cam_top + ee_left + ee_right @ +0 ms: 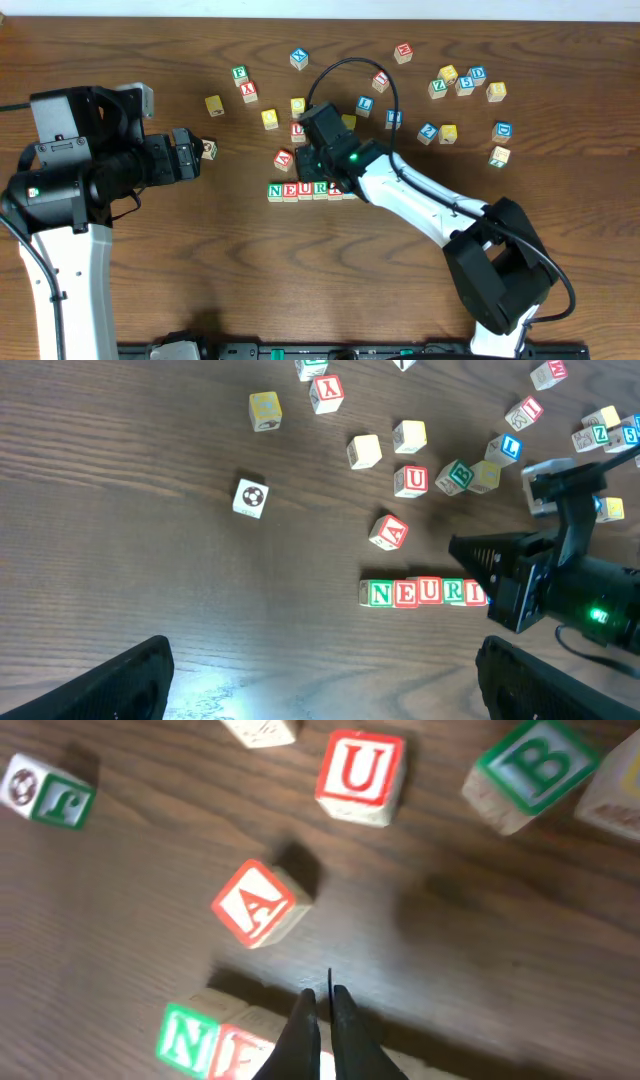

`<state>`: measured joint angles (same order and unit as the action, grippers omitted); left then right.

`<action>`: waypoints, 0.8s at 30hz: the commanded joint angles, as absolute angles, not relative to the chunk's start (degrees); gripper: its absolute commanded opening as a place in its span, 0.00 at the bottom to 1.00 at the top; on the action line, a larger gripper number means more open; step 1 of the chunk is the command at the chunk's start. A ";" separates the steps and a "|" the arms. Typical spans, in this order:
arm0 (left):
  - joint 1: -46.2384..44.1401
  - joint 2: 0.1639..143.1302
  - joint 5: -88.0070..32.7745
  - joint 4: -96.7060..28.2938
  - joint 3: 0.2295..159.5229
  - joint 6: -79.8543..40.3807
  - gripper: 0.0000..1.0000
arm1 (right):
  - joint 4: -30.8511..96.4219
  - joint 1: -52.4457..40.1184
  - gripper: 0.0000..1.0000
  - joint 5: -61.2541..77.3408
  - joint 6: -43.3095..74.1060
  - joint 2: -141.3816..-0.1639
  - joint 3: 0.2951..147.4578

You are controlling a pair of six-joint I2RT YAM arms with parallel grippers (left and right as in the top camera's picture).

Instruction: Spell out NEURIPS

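Overhead and both wrist views noted.

Task cubes: the lettered row (pixel 428 593) lay near the table's middle and read N, E, U, R, I from the left wrist view. The I end was partly hidden behind the right arm (pixel 420 195). The cubes touched side by side. P and S could not be picked out among the loose cubes (pixel 465 85) scattered at about 2 o'clock from the row.

Right gripper (pixel 322 998): jaws pressed together, nothing between them. The tips pointed down over the row, just right of the E. They did not touch the wood.

Left gripper (pixel 195 153): jaws spread wide and empty, well off at 9 to 10 o'clock from the row. A picture cube (pixel 209 149) sat just beside its tips at 3 o'clock, and contact could not be judged from overhead.

Near the row: a red A cube (pixel 258 902), turned askew, stood close at 12 o'clock from the N end, apart from the row. A spare red U cube (pixel 360 775) stood at 1 o'clock from the A. A green B cube (pixel 530 765) lay at 3 o'clock from that U.
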<state>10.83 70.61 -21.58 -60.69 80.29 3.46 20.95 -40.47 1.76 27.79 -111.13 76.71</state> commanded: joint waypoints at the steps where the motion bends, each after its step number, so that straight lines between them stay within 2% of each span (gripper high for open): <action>1: 11.07 70.39 -22.00 -60.82 81.21 4.05 0.95 | 20.73 -43.03 0.01 1.50 31.27 -109.80 77.23; 12: 11.07 70.39 -22.00 -60.82 81.21 4.05 0.95 | 21.98 -44.80 0.01 -5.41 36.80 -110.83 77.08; 24: 11.07 70.39 -22.00 -60.82 81.21 4.05 0.95 | 22.44 -44.84 0.01 -5.89 37.87 -112.66 77.08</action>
<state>10.83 70.61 -21.58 -60.69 80.29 3.46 21.82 -44.49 -4.56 36.93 -111.74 76.71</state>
